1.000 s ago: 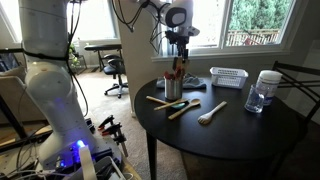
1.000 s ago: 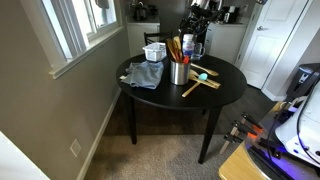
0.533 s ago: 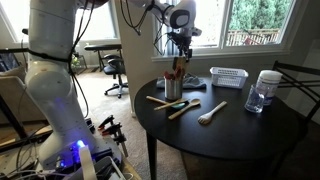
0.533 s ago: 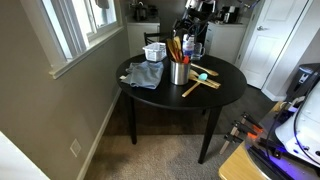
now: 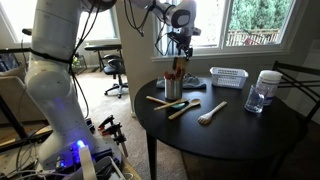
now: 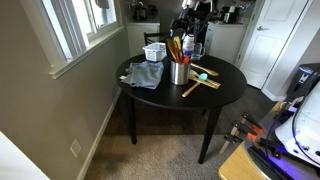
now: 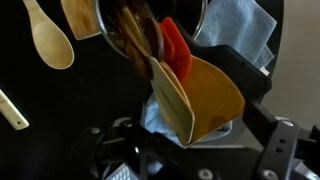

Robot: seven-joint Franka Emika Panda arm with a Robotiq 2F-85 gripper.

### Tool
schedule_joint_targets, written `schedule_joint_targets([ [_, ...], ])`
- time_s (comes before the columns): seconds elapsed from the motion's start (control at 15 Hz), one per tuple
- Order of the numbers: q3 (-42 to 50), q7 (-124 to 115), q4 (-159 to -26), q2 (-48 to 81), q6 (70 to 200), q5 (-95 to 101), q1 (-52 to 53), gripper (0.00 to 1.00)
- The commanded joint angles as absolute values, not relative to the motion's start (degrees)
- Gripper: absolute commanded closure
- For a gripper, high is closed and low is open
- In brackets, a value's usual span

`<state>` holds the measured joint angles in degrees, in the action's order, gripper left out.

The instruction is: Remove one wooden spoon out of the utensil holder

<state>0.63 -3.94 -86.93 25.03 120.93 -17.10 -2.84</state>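
— What have my fingers got?

— Your gripper hangs just above the utensil tips. In the wrist view your dark fingers are blurred at the bottom corners, with the broad, smooth head of a wooden spoon between them. They do not pinch it but stand apart.

— And the cup?

— The utensil holder is a silvery metal cylinder, upright on your round black table. It is crammed with wooden handles and a red spatula. Loose wooden spoons lie near it, and a crumpled blue-grey cloth lies just beside it. The top edge of the wrist view cuts off its rim.
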Motion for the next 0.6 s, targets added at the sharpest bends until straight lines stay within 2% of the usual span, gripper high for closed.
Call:
schedule_joint_targets([
  [0.0,-0.21,-1.43,-83.71,27.31,117.98,-16.97,-4.06,0.0],
  [0.13,-0.15,-1.24,-83.16,27.95,117.46,-16.78,-4.14,0.0],
  [0.2,-0.23,-0.87,-83.12,28.02,117.67,-16.96,-4.27,0.25],
  [0.27,-0.28,-0.46,-83.09,28.14,117.72,-17.02,-4.36,0.27],
  [0.53,-0.22,0.15,-83.53,27.96,117.95,-16.87,-4.55,0.55],
])
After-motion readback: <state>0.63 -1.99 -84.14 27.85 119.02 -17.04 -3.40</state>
